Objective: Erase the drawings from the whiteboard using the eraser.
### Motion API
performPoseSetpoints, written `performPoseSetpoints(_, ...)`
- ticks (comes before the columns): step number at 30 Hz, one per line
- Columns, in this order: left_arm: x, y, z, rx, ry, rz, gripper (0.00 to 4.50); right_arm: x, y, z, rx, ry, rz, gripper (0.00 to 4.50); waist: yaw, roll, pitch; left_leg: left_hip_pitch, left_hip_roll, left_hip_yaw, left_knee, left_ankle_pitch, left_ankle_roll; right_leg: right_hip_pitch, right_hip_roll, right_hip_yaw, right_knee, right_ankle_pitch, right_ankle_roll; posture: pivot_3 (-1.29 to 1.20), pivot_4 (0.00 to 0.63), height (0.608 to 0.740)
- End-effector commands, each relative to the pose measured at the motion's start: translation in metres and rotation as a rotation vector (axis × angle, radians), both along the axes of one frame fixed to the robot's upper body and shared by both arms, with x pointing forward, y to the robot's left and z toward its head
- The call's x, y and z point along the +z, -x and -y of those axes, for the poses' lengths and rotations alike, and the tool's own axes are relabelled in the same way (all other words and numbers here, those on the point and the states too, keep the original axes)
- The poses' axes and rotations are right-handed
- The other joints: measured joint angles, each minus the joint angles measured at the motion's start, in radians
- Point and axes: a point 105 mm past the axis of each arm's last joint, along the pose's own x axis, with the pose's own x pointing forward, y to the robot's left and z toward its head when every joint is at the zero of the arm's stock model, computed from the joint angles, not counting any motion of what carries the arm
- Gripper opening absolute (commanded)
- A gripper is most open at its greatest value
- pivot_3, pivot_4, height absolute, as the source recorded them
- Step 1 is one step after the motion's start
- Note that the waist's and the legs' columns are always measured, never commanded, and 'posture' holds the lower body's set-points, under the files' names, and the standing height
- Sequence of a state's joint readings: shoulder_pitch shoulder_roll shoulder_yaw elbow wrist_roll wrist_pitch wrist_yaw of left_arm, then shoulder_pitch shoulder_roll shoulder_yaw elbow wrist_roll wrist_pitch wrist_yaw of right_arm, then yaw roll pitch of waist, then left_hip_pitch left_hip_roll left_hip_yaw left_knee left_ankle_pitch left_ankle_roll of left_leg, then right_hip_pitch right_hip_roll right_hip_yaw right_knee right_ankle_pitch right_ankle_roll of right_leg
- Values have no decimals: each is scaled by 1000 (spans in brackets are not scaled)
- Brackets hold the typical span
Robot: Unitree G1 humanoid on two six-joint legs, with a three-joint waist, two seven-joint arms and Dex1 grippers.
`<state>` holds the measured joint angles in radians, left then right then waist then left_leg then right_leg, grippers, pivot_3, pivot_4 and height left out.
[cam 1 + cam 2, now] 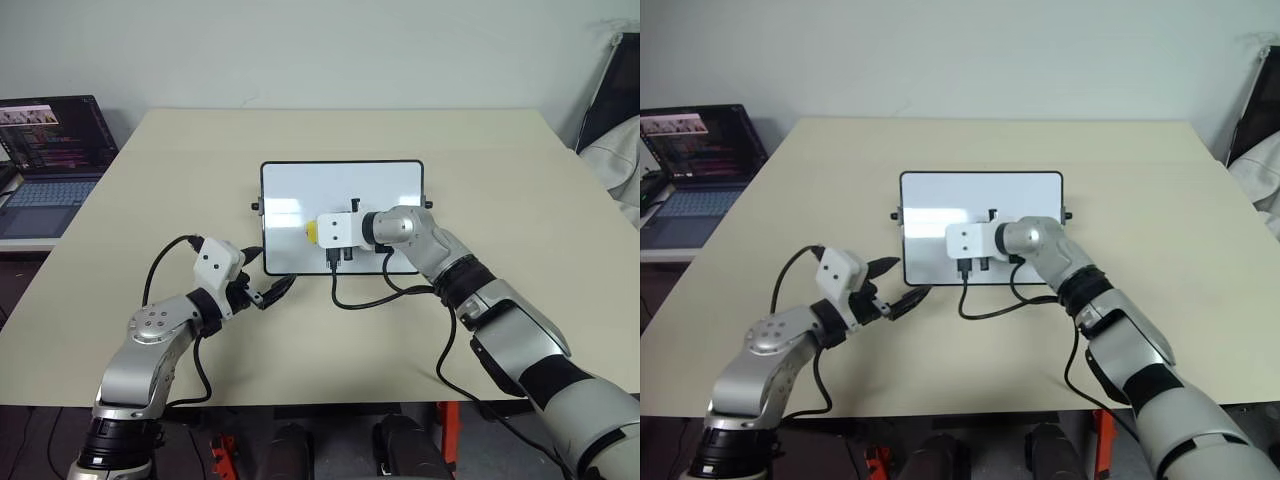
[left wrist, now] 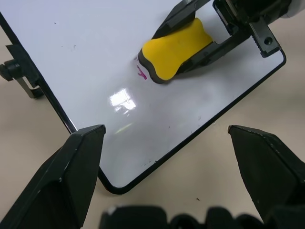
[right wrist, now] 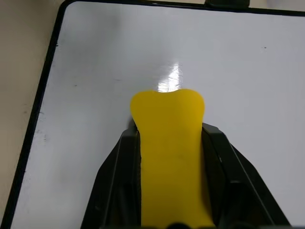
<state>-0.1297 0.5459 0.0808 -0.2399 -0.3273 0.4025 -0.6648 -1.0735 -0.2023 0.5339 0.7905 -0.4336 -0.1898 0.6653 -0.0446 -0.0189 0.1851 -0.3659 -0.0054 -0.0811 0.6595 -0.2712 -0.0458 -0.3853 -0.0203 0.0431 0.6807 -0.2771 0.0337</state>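
The whiteboard [image 1: 300, 195] lies flat in the middle of the table, black-framed with a knob at each short side. My right gripper [image 1: 314, 232] is shut on the yellow eraser [image 2: 174, 50], whose dark underside rests on the board's lower middle. A small purple-pink drawing [image 2: 141, 73] shows just beside the eraser's tip. In the right wrist view the eraser [image 3: 169, 157] sits between both black fingers [image 3: 119, 181]. My left gripper [image 1: 265, 280] stands open, holding nothing, just off the board's near left corner.
An open laptop [image 1: 50, 160] sits on a low surface left of the table. A dark chair with pale fabric [image 1: 615, 150] stands at the right. Black cables [image 1: 360, 295] trail on the table below the board.
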Motion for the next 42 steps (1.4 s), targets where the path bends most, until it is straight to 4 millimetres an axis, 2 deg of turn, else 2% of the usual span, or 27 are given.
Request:
performPoseSetpoints(1,10,-1,2,-15,-5,50,4500,23,-24,12,-152,-99,130,1284,-1,0,0,0,0,0,0,0,0,0,0,0,0,0,0,0,150,740)
performPoseSetpoints(3,9,0,2,-17,-7,48,4500,22,-19,5,-118,-113,104,1284,1,0,0,0,0,0,0,1,0,0,0,0,1,0,-1,0,150,740)
performPoseSetpoints(7,8,1,1,-17,-6,46,4500,-22,4,2,-14,42,-63,1284,-1,0,0,0,0,1,0,1,0,0,0,0,0,0,-1,0,150,740)
performPoseSetpoints(10,7,2,1,-17,-6,44,4500,-36,11,7,6,101,-96,1284,-3,0,0,0,0,0,-2,0,0,0,0,0,-1,0,-1,0,150,740)
performPoseSetpoints(11,7,2,1,-17,-6,44,4500,-35,12,7,10,109,-82,1284,-3,0,0,0,0,0,-3,0,0,0,-1,0,-1,0,-1,0,150,740)
performPoseSetpoints(15,5,2,-1,-11,-5,40,4500,9,-12,1,-105,-81,123,1284,-3,0,0,0,0,0,-4,0,0,-1,-1,0,-1,0,-1,0,150,740)
performPoseSetpoints(18,5,3,0,-14,-7,38,4500,20,-18,1,-139,-142,156,1284,-1,0,0,0,0,0,-4,2,-1,-1,0,0,-1,0,-1,0,150,740)
performPoseSetpoints(19,5,3,0,-13,-8,38,4500,18,-18,2,-138,-138,147,1284,-1,0,0,0,0,0,-4,2,-1,-1,0,0,-1,0,-1,0,150,740)
performPoseSetpoints(22,5,4,-1,-11,-10,38,4500,-1,-10,0,-91,-60,79,1284,-3,0,0,0,0,0,-4,2,-1,-2,0,0,-1,0,-1,0,150,740)
performPoseSetpoints(26,5,4,-1,-12,-10,36,4500,-38,16,-4,3,46,-80,1283,-5,-1,-1,1,0,1,-10,2,-1,-2,-1,1,-2,0,-1,0,150,740)
performPoseSetpoints(28,4,5,-1,-13,-11,36,4500,-45,21,-3,5,52,-117,1283,-5,-1,0,1,0,0,-13,2,-1,-2,-1,1,-3,0,-1,0,150,740)
performPoseSetpoints(31,5,4,0,-22,-12,38,4500,-32,7,8,-123,-100,-145,1283,-4,-1,0,1,0,0,-13,2,-1,-3,-1,1,-3,0,-1,0,150,740)
performPoseSetpoints(35,9,1,8,-61,-18,56,4500,-9,-12,37,-281,-290,-133,1282,11,-1,0,1,-1,-1,-13,3,-2,-2,-1,0,-3,0,-1,0,150,740)
performPoseSetpoints(38,16,-2,20,-104,-9,80,4500,4,-4,49,-302,-423,-151,1282,21,-1,0,1,-2,-2,-13,5,-3,-1,-1,-1,-4,0,-1,0,150,740)
performPoseSetpoints(41,22,-2,34,-161,-4,97,4500,22,13,55,-312,-568,-169,1282,18,-1,0,-1,-1,-2,-14,5,-3,-2,-1,-1,-7,0,-1,0,150,740)
performPoseSetpoints(42,25,-2,43,-199,6,99,4500,29,21,64,-341,-627,-172,1282,16,-1,0,-2,-2,-1,-14,5,-3,-3,-1,-1,-7,0,-1,0,150,740)
